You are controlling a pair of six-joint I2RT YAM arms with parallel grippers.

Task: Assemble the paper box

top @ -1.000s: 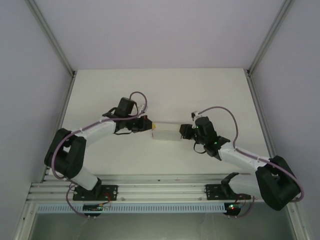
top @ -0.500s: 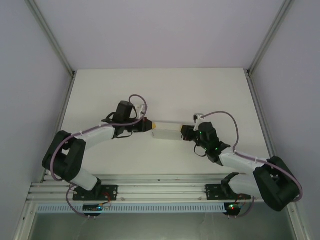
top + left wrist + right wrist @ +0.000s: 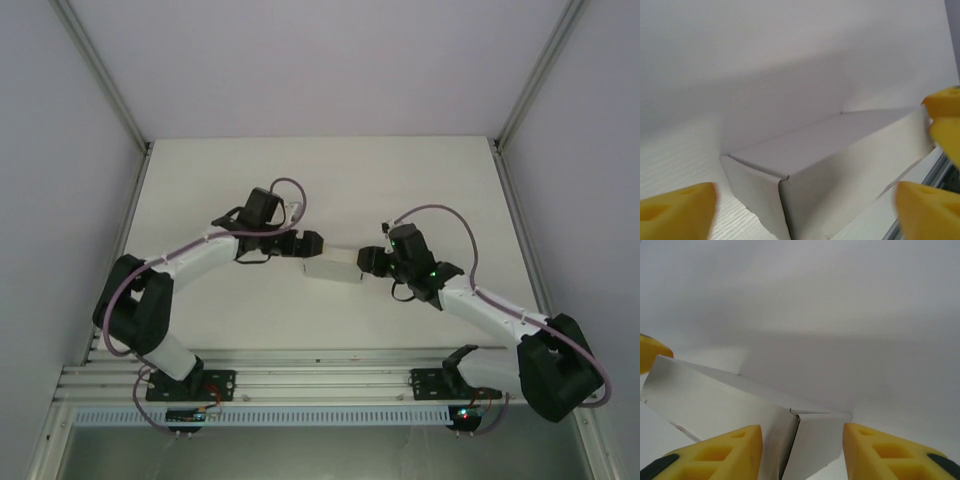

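Judging by the closed, oblong shape of the paper box point(image 3: 333, 268), we take the step in hand to be leaving it on the counter point(image 3: 400, 180) and drawing both hands clear of its two ends. To do that well, we would back each hand straight off along the box's long line, low and slow. The fingers should stay wide so that no pad catches a tucked end flap and pulls it open or skews the box. The end seam in the right wrist view seems to gape a little. If it needs seating, a light press on that end would serve, and a hard pinch on card this thin could crease the wall.

Our left hand point(image 3: 305, 243) is spread wide. Its fingers point(image 3: 675, 210) stand well apart, and the box lies just ahead of them and between them. One short end is turned toward the hand, and nothing is pinched.

Our right hand point(image 3: 368, 262) is parted about halfway. The opposite short end lies just ahead of its fingers point(image 3: 890, 450), and the box's corner sits in the gap between them. We cannot tell whether either pad brushes the card, though we see no grip on it. From above, the box lies between the two hands, close to both.
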